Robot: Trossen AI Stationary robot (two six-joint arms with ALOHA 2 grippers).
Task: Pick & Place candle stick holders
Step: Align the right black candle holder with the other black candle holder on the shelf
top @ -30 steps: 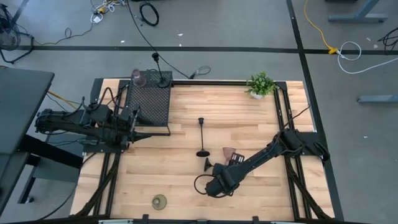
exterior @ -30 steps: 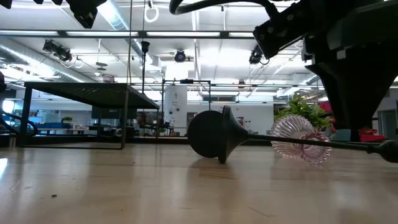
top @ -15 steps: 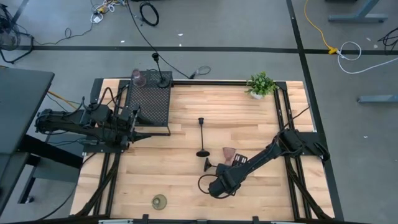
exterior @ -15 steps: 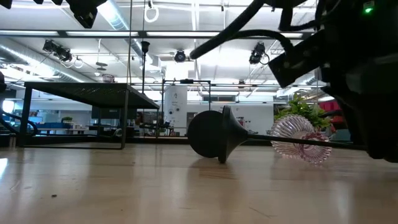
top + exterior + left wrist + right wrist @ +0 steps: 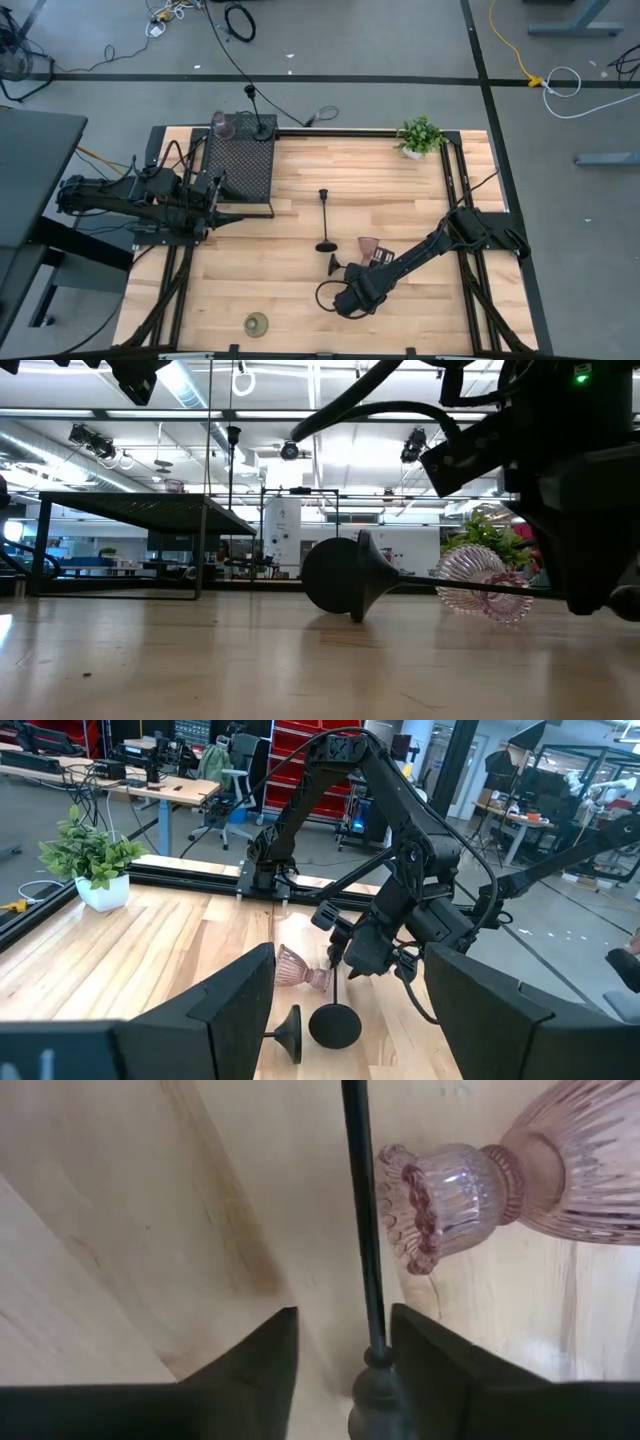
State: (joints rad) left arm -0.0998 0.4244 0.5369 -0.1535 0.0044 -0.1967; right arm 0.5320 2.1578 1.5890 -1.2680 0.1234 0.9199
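Observation:
A thin black candle stick holder lies on its side, round base (image 5: 333, 264) toward the table's middle and stem (image 5: 362, 1230) running under my right gripper (image 5: 348, 300). That gripper points steeply down, open, one finger on each side of the stem. A pink glass goblet (image 5: 369, 247) lies on its side next to it. Another black holder (image 5: 325, 220) lies on its side nearby. An olive-gold round one (image 5: 257, 323) sits near the front edge. My left gripper (image 5: 215, 195) waits open by the mesh box. My right gripper (image 5: 340, 1315) straddles the lying holder's stem close to its thicker candle-cup end (image 5: 375, 1385), from above with the fingers across the stem. The cup end sits close against one finger (image 5: 440, 1365); I cannot tell whether they touch. The holder lies flat on the table.
A black mesh box (image 5: 240, 165) stands at the far left with a pink goblet (image 5: 222, 125) and a black stem holder (image 5: 262, 128) at its far end. A small potted plant (image 5: 420, 135) stands at the far right. Bare wood lies left of the lying holder.
My right gripper has come down onto the lying black holder, its fingers now low beside the stem. The holder and the goblet have stayed where they were.

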